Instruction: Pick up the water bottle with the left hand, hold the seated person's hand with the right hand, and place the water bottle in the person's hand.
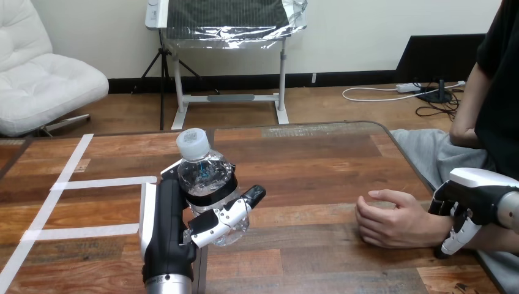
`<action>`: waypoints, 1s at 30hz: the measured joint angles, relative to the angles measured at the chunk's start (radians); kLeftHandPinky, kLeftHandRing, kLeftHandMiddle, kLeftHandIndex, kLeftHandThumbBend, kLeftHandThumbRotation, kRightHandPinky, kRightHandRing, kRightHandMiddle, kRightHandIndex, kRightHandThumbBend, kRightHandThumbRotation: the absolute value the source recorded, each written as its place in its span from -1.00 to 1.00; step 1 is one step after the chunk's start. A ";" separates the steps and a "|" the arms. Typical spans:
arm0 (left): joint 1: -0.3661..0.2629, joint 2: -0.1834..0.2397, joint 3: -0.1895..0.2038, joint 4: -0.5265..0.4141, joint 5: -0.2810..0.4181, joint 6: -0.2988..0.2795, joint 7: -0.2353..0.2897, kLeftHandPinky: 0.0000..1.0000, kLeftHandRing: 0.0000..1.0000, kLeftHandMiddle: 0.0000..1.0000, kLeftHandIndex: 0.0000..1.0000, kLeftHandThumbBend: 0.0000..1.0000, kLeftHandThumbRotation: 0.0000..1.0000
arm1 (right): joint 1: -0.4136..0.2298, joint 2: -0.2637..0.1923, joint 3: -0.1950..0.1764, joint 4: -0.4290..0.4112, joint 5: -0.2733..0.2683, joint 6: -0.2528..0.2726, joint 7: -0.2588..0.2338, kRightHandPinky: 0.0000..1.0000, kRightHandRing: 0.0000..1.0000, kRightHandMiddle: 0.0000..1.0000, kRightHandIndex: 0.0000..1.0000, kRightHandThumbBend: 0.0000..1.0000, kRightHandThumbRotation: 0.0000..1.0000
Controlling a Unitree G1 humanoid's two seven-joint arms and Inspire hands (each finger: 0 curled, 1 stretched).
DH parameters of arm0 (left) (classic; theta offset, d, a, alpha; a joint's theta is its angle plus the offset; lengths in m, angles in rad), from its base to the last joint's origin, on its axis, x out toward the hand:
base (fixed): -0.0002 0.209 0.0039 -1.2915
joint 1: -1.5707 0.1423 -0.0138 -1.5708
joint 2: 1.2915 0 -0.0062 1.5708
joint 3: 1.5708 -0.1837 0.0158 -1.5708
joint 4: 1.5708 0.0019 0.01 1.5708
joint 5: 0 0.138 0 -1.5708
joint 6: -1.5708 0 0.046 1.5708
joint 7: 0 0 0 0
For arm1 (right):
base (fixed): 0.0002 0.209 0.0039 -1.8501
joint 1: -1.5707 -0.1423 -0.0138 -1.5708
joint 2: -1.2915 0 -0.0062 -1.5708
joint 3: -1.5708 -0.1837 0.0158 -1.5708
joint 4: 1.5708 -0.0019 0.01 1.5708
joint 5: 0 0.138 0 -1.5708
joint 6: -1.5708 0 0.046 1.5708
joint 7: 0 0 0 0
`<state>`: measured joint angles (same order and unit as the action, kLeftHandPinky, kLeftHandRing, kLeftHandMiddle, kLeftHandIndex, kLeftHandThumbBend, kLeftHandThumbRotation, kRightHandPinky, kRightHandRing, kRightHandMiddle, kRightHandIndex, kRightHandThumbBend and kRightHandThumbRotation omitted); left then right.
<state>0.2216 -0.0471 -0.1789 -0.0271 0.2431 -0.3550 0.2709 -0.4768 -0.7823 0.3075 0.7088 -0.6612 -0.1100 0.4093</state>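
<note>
Water bottle [205, 174], clear plastic with a white cap [193, 142] and a dark band [211, 197] round its middle, is in the robot's left hand [211, 225] in the head view. It is near the middle of the wooden table [318, 159], a little toward the left. The hand's fingers are curled round the lower half of the bottle from the near side, with the thumb reaching up past it on the right, so the grip is closed on it. The bottle leans slightly, its cap tipped toward the left. I cannot tell whether its base touches the tabletop. White tape lines [104, 182] mark out boxes on the wood just left of the arm.

Over at the right side, well apart from the bottle, the person's hand [392, 220] rests on the table, loosely curled and holding nothing. The robot's right hand [471, 199] comes in from the right edge and sits over the person's wrist [431, 228]. Its fingers bend down across the near side of the wrist but are not yet closed round it.
</note>
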 measured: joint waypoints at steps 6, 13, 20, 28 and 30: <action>0.002 0.000 0.000 0.000 0.000 0.000 0.000 -0.33 -0.23 -0.13 -0.12 0.33 -1.00 | 0.000 0.001 0.001 0.006 0.004 -0.005 -0.009 0.21 0.33 0.43 0.28 0.40 -1.00; 0.005 0.000 0.000 0.000 0.000 0.000 0.001 -0.34 -0.24 -0.13 -0.12 0.33 -1.00 | 0.000 0.001 0.001 0.018 0.024 -0.013 -0.019 0.15 0.26 0.37 0.28 0.40 -1.00; 0.005 0.000 0.000 0.000 0.000 0.000 0.002 -0.34 -0.25 -0.14 -0.13 0.34 -1.00 | 0.000 0.001 0.001 0.024 0.036 -0.011 -0.021 0.06 0.18 0.32 0.31 0.41 -1.00; 0.005 0.000 0.000 0.000 -0.002 0.000 0.001 -0.35 -0.25 -0.15 -0.13 0.34 -1.00 | 0.000 0.003 0.002 0.023 0.036 -0.008 -0.018 0.14 0.27 0.40 0.39 0.40 -1.00; 0.005 0.000 0.001 0.000 -0.002 0.000 0.002 -0.35 -0.25 -0.15 -0.13 0.33 -1.00 | -0.001 0.004 0.002 0.023 0.037 -0.008 -0.016 0.17 0.29 0.42 0.40 0.40 -1.00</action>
<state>0.2269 -0.0471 -0.1783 -0.0272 0.2413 -0.3550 0.2725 -0.4775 -0.7787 0.3096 0.7322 -0.6242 -0.1178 0.3937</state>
